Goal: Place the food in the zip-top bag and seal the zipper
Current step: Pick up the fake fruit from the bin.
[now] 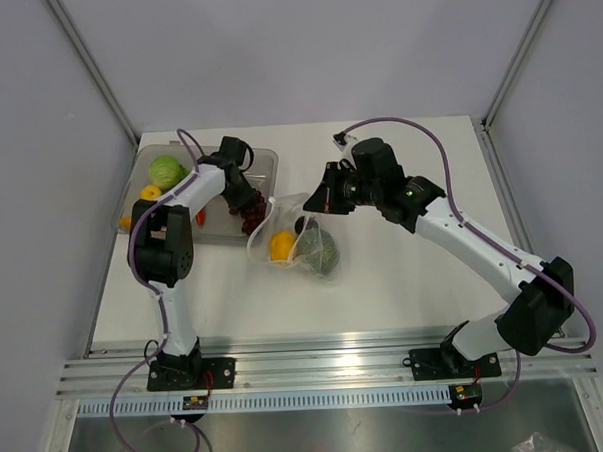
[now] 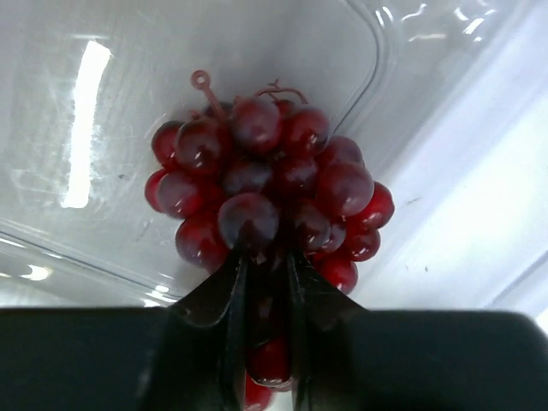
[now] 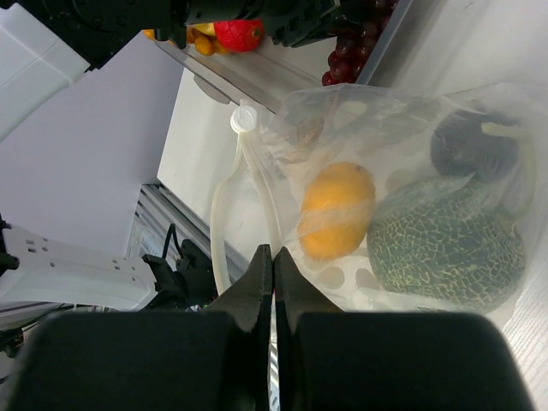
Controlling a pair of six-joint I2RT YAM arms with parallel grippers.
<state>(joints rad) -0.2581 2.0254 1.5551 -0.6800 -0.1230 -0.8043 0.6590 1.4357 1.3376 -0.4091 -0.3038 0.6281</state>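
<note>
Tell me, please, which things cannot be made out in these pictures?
- Left wrist view: the lower part of the grapes, hidden behind the left gripper fingers.
- Top view: a red piece in the tray, mostly covered by the left arm.
- Right wrist view: the dark item inside the zip-top bag, blurred by wrinkled film.

Tray (image 1: 265, 153) sits rear-left on tabletop (image 1: 404, 282); in it, cabbage (image 1: 166, 172) at its rear-left corner w/ a small fruit (image 1: 151, 193) just in front. Grapes (image 2: 265, 188) at tray's front-right corner. Zip-top bag (image 3: 351, 116) lies on tabletop just front-right of tray; inside, orange (image 1: 281, 246) nearest tray, melon (image 1: 321, 253) farthest, ball (image 3: 467, 145) btwn them, twd rear.
</note>
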